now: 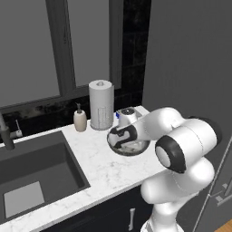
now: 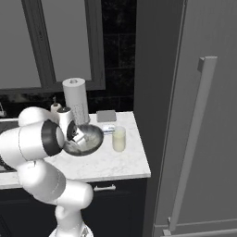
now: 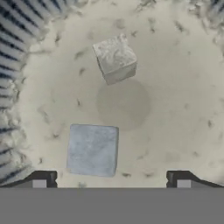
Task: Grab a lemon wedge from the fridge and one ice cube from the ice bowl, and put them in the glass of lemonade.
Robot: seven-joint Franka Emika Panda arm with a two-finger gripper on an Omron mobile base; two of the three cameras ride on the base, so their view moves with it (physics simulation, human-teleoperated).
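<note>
Dark two-finger gripper [image 3: 110, 180] held wide apart, nothing between the tips, poised inside the wide shallow dark-grey ice bowl [image 3: 26, 65]. Just ahead, slightly left of centre: pale grey-blue flat-faced ice cube [image 3: 92, 149]. Farther on: whitish speckled cube [image 3: 115, 58]. Clear tumbler of pale yellow lemonade [image 2: 119, 138] beside the bowl, fridge side.

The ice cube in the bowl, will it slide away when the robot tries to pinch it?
Probably a bit. The nearer ice cube lies loose on the ice bowl's smooth curved floor, so a nudge could skate it. Its flat sides should suit the end effector. It looks small, likely light.
</note>
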